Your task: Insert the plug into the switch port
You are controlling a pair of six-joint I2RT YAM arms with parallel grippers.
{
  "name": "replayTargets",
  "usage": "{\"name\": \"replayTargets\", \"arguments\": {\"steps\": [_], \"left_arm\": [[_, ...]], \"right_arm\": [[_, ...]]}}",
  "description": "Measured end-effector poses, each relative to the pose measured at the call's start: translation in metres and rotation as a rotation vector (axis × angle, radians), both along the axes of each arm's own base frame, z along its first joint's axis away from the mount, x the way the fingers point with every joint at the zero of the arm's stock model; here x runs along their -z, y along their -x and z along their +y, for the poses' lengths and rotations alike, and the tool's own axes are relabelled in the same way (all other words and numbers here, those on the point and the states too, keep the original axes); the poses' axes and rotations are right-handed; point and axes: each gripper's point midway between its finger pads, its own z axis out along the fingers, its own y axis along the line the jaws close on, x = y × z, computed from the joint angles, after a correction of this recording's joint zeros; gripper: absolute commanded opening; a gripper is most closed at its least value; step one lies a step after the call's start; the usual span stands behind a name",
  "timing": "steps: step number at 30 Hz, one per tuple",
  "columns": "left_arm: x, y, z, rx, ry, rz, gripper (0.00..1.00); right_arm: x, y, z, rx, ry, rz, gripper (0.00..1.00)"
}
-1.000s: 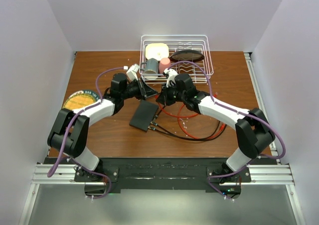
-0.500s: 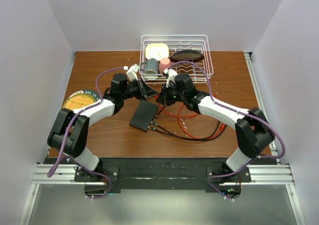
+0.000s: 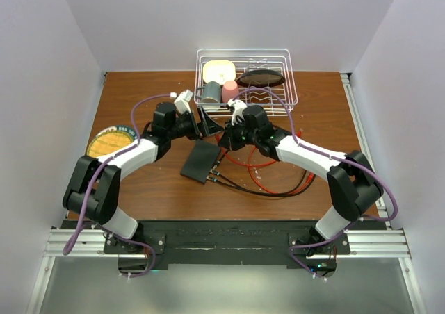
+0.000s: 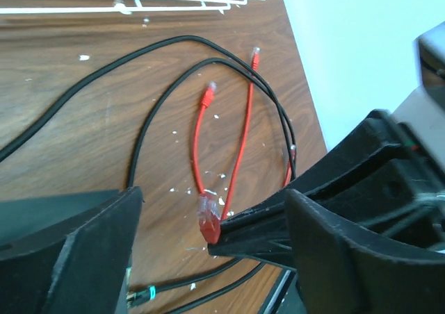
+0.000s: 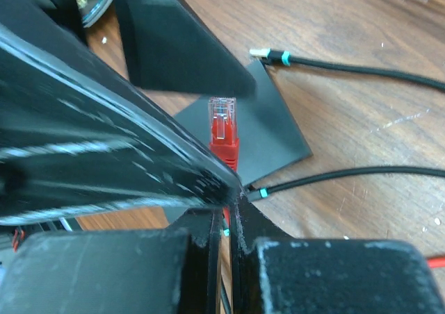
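Observation:
The switch (image 3: 201,160) is a flat black box lying on the wooden table between the arms, and it shows as a dark slab (image 5: 268,130) in the right wrist view. My right gripper (image 3: 227,136) is shut on the red plug (image 5: 224,128), whose clear tip points toward my left gripper, well above the table. From the left wrist the same plug (image 4: 208,220) sticks out of the right gripper's fingertips. My left gripper (image 4: 214,197) is open wide, one finger on each side of the plug without touching it, and sits beside the right one (image 3: 207,125).
A white wire rack (image 3: 245,79) with cups and a dark dish stands at the back. A round yellow-green disc (image 3: 110,139) lies at the left. Black cables (image 3: 268,190) run from the switch's right edge. The red cable (image 4: 198,147) loops on the table, and a loose black connector (image 5: 268,53) lies nearby.
My left gripper has gone from shut to wide open and its arm has drawn back slightly to the left. The right gripper still holds the red plug in the same place.

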Motion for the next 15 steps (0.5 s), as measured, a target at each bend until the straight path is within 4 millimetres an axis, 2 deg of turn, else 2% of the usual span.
{"name": "replayTargets", "arguments": {"steps": [4,8,11,15], "left_arm": [[-0.009,-0.006,0.018,-0.054,-0.022,-0.021,0.92],[-0.013,-0.018,0.046,-0.132,-0.051,-0.038,0.92],[-0.002,-0.021,0.065,-0.179,-0.094,-0.020,0.92],[0.012,-0.018,0.071,-0.189,-0.139,0.005,0.92]], "right_arm": [[0.013,0.006,-0.005,0.002,0.022,0.023,0.00],[0.025,0.011,-0.011,0.005,0.047,0.044,0.00],[0.031,0.014,-0.018,0.017,0.069,0.045,0.00],[0.032,0.018,-0.023,0.020,0.085,0.040,0.00]]}}
